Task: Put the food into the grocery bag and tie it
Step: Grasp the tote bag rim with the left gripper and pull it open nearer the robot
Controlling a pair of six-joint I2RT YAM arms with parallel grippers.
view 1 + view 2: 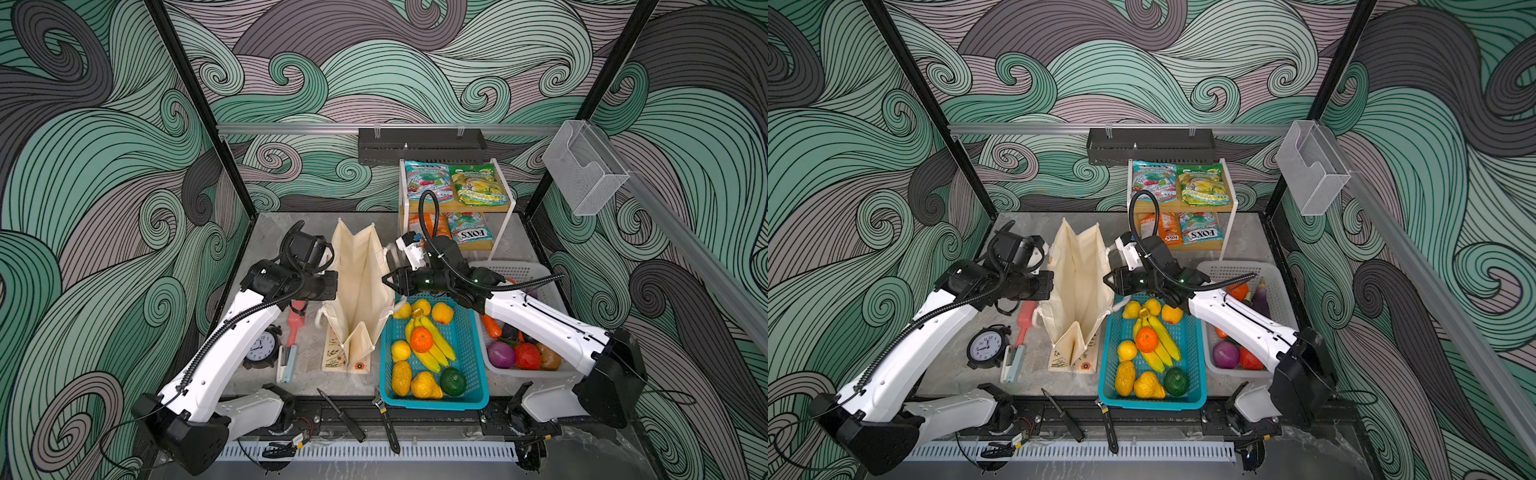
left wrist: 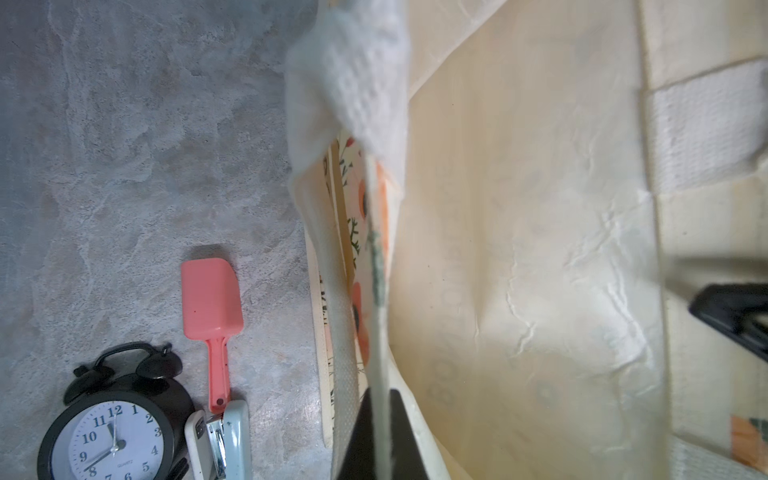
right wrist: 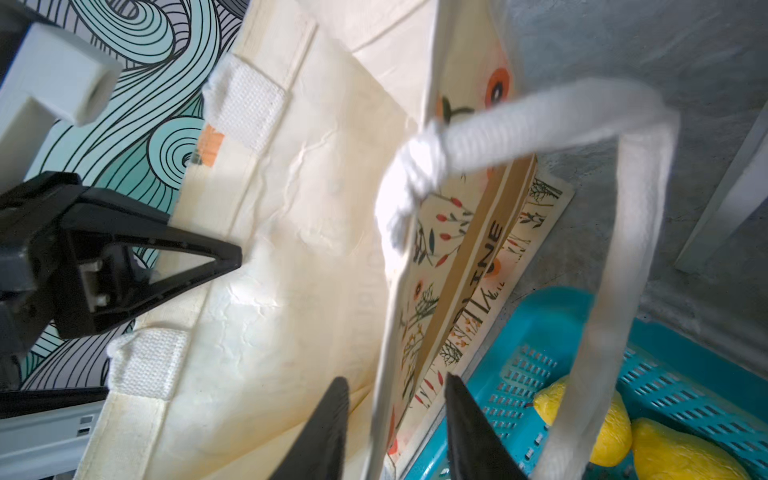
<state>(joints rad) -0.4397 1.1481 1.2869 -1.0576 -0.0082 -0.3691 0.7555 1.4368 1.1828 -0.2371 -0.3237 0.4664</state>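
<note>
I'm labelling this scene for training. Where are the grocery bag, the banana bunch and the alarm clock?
grocery bag (image 1: 359, 270): in a top view, on its cream fabric.
banana bunch (image 1: 442, 340): in a top view, on the middle of one banana.
alarm clock (image 1: 262, 348): in a top view, on its white dial.

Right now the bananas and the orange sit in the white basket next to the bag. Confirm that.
Not the white one. The bananas and the orange sit in the teal basket next to the bag; both top views show it.
</note>
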